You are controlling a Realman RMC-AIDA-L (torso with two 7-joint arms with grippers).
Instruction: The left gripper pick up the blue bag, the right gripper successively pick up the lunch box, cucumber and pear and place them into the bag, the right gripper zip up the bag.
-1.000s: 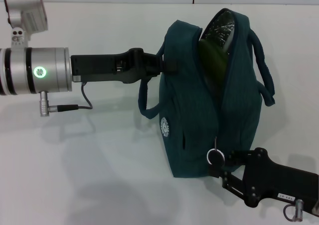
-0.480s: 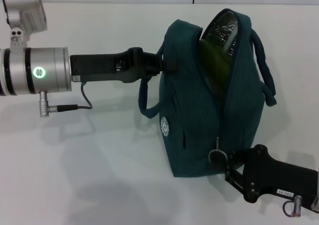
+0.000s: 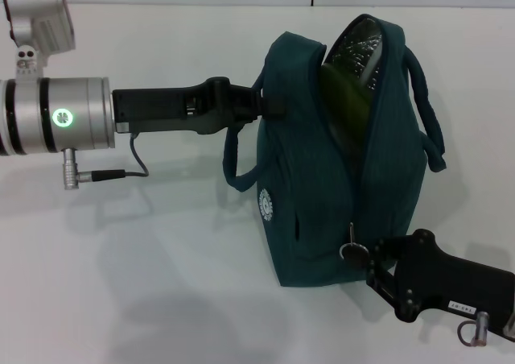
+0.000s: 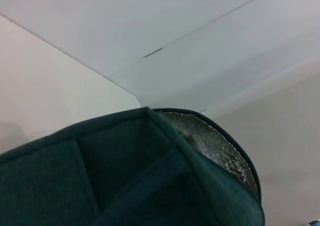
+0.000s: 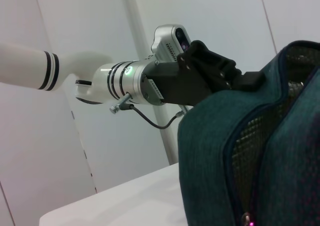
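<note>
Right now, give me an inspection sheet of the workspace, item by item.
Surface: white table, bare around the bag.
Job's things: dark teal fabric bag upright, top partly open, silver foil lining showing; dark green cucumber inside; lunch box and pear not seen.
Clutter: nothing seen.
Grippers: left gripper shut on the bag's upper edge; right gripper at the metal ring zip pull, low on the bag's near end; grip unclear.
Cables: thin grey cable under the left wrist.
Surroundings: plain white wall panels.

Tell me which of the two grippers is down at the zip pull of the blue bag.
The right gripper, low at the near end of the blue bag, is at the metal ring zip pull. The left gripper is higher up, holding the bag by its upper edge.
</note>
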